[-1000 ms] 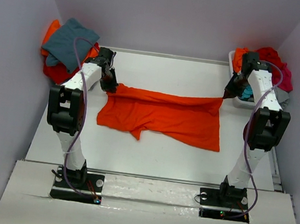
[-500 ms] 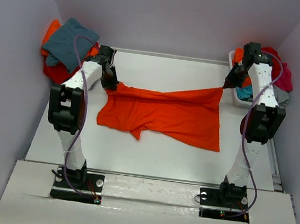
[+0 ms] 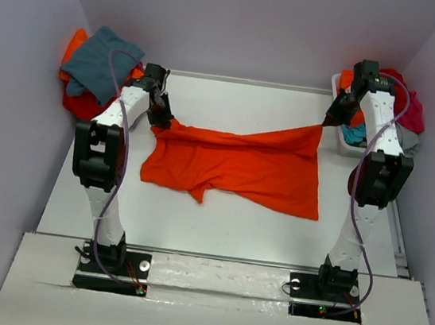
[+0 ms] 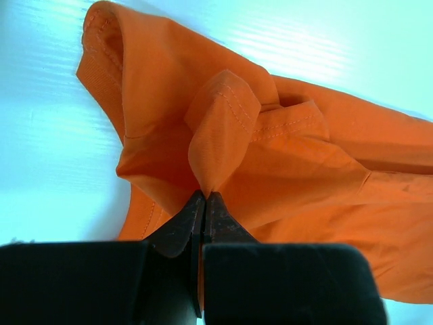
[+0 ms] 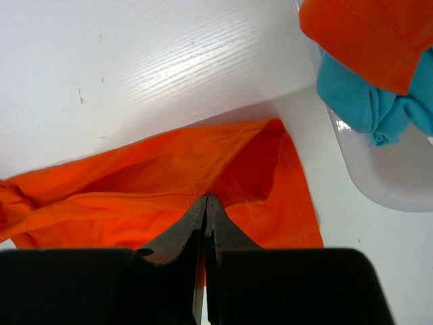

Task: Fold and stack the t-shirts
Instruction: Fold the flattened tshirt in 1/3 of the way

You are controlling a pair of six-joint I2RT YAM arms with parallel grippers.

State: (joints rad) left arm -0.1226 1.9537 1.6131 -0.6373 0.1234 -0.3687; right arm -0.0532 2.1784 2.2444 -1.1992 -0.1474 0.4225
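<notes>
A bright orange t-shirt [image 3: 240, 169] lies spread across the middle of the table, its far edge lifted between both arms. My left gripper [image 3: 163, 119] is shut on the shirt's far left corner, where a pinched fold of hem [image 4: 223, 128] rises from the closed jaws. My right gripper [image 3: 328, 123] is shut on the far right corner, held a little above the table; orange cloth [image 5: 223, 169] fans out from its closed jaws. More t-shirts, a teal-grey one [image 3: 99, 59] over orange and red ones, are piled at the far left.
A white plastic bin [image 3: 339, 138] at the far right holds crumpled orange, red, turquoise and grey shirts; its rim [image 5: 379, 183] is close to the right gripper. Walls enclose the table on three sides.
The right gripper has risen and moved toward the far side, lifting the shirt's right corner off the table. The left gripper has barely shifted.
</notes>
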